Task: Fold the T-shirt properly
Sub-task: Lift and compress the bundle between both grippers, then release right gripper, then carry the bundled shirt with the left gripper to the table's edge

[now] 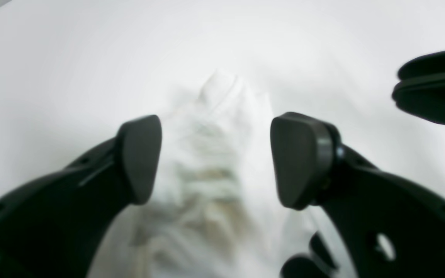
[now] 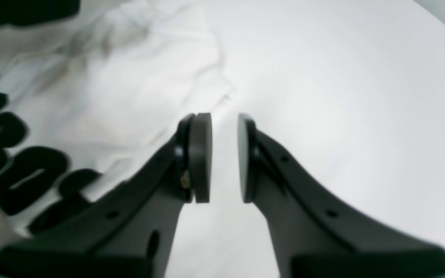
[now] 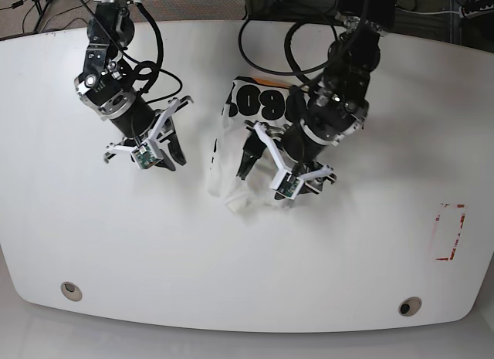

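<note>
White tabletop (image 3: pixel 231 282) fills the base view, and we take the T-shirt (image 3: pixel 231 154) as our landmark: a cream, rumpled heap near the middle of the table, bold black lettering showing along its far edge.

Left of the T-shirt in that view we note the right gripper (image 3: pixel 171 143), hanging over bare table and clear of the cloth. From its own wrist camera the right gripper (image 2: pixel 224 158) shows its two flat pads close together with a narrow slot of white table between them; nothing sits in the slot. The T-shirt (image 2: pixel 102 88) lies off to the left of the fingers there, its black letters large and blurred, its hem just beyond the near pad (image 2: pixel 201 154).

Directly over the T-shirt's right half we find the left gripper (image 3: pixel 266 162), pointing down at the cloth. In the left wrist view the left gripper (image 1: pixel 214 158) has its fingers spread wide, and a bunched ridge of the T-shirt (image 1: pixel 214 154) runs up between them; the picture is blurred, so we cannot tell whether either pad touches the fabric.

Far right of the T-shirt, near the table edge, a red-outlined rectangle (image 3: pixel 449 231) is marked on the surface.
</note>
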Available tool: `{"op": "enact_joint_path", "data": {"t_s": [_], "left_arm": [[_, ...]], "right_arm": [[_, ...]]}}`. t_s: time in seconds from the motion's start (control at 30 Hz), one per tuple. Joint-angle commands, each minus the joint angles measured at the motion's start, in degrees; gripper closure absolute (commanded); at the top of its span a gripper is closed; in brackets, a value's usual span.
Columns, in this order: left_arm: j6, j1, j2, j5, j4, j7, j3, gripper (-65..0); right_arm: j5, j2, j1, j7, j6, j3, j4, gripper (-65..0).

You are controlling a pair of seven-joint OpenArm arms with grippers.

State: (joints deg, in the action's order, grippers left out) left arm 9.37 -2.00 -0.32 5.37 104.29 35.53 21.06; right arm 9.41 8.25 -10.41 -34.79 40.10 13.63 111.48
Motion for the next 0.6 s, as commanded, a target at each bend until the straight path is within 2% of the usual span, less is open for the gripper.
{"op": "enact_joint_path", "data": {"t_s": [0.0, 0.1, 0.27, 0.4, 0.57], "left_arm": [[-6.51, -0.24, 0.36, -2.77, -1.83, -5.68, 3.95, -49.7], [-11.87, -0.51, 0.19, -5.76, -6.66, -8.76, 8.96, -50.0], [-17.41, -0.51, 0.36, -6.20, -14.84, -11.92, 9.84, -49.9], [-20.31, -0.59, 0.10, -6.20, -20.55, -16.67, 9.75, -49.9], [-22.60, -1.21, -2.36, -6.03, -26.44, -19.92, 9.75, -49.9]], "right_arm": [[1.27, 0.50, 0.61, 1.33, -0.10, 1.89, 1.00, -11.6], [1.27, 0.41, 0.61, 1.33, -0.10, 3.30, 0.83, -11.6], [1.27, 0.41, 0.52, 1.33, -0.10, 3.56, 0.04, -11.6], [1.27, 0.32, 0.52, 1.33, -0.10, 3.56, -0.93, -11.6], [1.27, 0.32, 0.44, 1.33, -0.10, 3.56, -1.20, -11.6]]}}
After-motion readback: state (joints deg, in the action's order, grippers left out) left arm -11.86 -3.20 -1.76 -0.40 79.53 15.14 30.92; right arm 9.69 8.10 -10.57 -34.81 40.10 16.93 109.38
